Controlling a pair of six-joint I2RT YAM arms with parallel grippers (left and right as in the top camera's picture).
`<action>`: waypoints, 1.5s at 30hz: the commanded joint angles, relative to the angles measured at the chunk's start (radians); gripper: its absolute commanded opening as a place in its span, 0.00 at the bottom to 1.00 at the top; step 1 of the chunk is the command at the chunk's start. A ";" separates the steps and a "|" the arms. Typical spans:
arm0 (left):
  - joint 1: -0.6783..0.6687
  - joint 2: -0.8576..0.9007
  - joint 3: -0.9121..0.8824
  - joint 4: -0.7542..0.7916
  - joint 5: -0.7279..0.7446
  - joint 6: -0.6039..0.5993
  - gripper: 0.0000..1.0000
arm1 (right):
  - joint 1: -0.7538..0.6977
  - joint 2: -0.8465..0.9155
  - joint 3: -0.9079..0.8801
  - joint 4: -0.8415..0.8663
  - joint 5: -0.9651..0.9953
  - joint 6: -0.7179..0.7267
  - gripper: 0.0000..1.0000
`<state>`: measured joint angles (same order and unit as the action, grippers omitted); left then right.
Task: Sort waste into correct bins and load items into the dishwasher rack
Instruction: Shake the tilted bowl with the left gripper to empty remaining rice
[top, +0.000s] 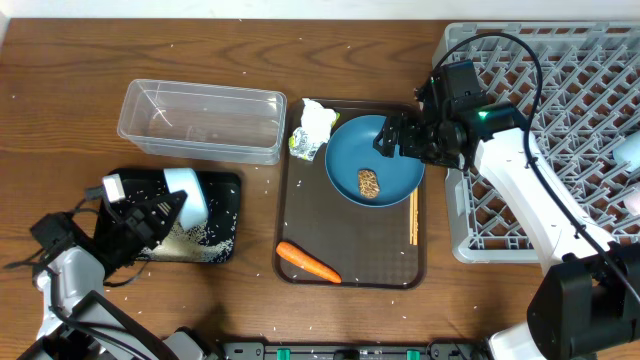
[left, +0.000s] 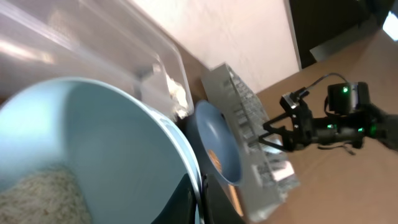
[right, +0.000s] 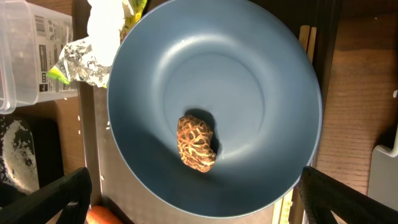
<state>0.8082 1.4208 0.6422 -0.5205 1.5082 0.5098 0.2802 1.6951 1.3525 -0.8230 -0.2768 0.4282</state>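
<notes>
Lump (right: 196, 143) on blue plate (right: 249, 68) between right claw's (right: 194, 177) spread fingers (right: 56, 199); left claw (top: 172, 207) clenched on cup (top: 190, 188).

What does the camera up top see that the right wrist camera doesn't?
Only the overhead view shows the left gripper holding a bowl, and the grey rack with its lattice. Only the right wrist view shows the printed label on the clear tub. Both show the blue plate, the brown lump, the wrapper and the chopsticks.
</notes>
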 joint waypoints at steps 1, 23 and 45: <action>0.040 0.005 0.000 0.065 0.061 0.009 0.06 | 0.011 0.000 0.001 0.000 -0.005 -0.007 0.99; 0.106 0.004 -0.022 0.439 -0.284 -0.711 0.06 | 0.011 0.000 0.001 -0.002 -0.005 -0.006 0.99; 0.058 0.010 -0.083 0.666 -0.154 -0.997 0.06 | 0.011 0.000 0.001 0.008 -0.005 -0.006 0.99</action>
<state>0.8917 1.4208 0.5632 0.1390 1.3148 -0.4870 0.2802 1.6951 1.3525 -0.8173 -0.2771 0.4282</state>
